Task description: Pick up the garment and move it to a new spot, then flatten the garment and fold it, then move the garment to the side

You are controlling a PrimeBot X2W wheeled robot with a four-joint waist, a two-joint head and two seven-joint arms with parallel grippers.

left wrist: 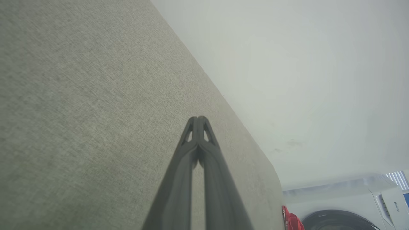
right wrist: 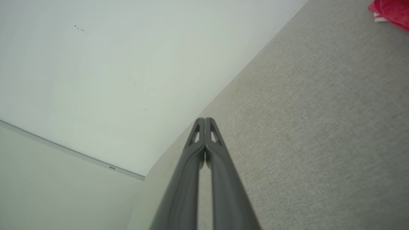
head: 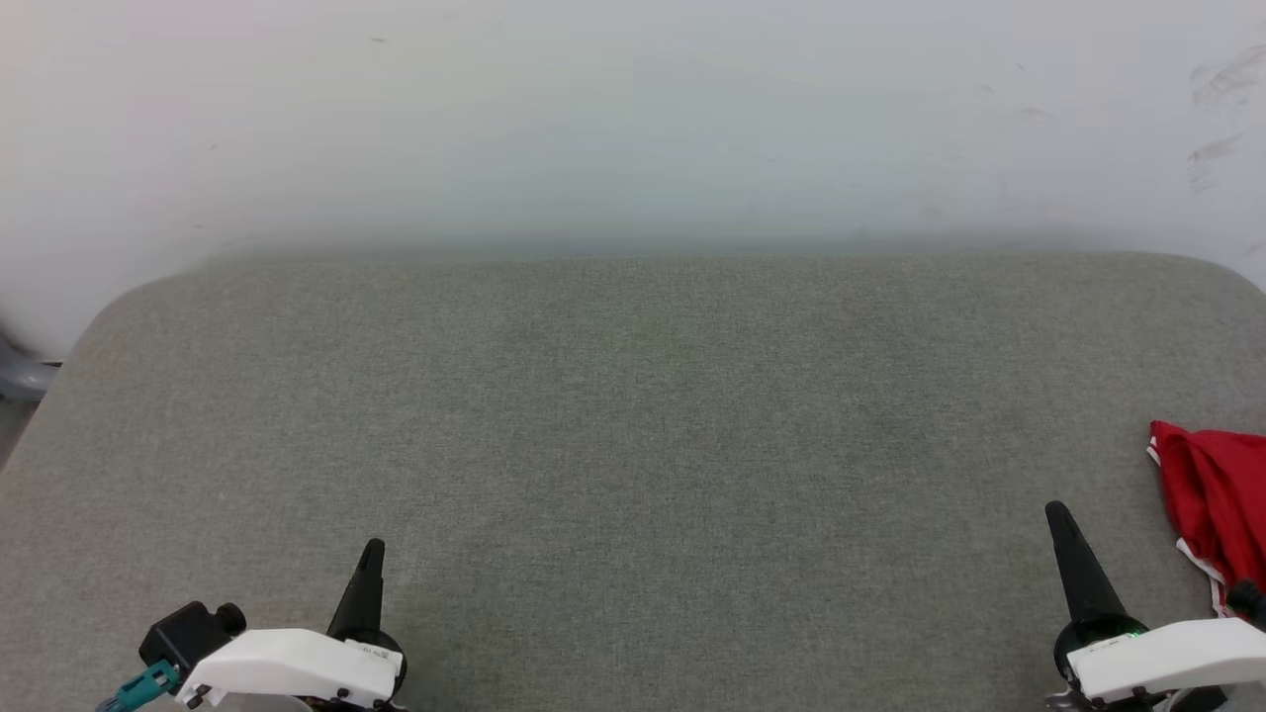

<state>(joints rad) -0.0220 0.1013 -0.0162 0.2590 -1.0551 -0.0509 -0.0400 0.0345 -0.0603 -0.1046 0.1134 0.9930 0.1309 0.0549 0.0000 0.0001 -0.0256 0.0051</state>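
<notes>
I look down at a big grey table. Past its end stands a white washing machine with a round dark door. I cannot tell what is inside it.

The garment lies at the far right edge of the table. It is a red heap with bits of white trim. My view cuts part of it off, so I cannot tell if it is folded.

My right gripper is near it but not touching. My left gripper is well apart, over at the other side. Both claws are pinched tight together and hold nothing.

I think this fits two times. The shirt may be waiting to be picked up, or it may already be put to the side. So I cannot pick a next move from this alone.
</notes>
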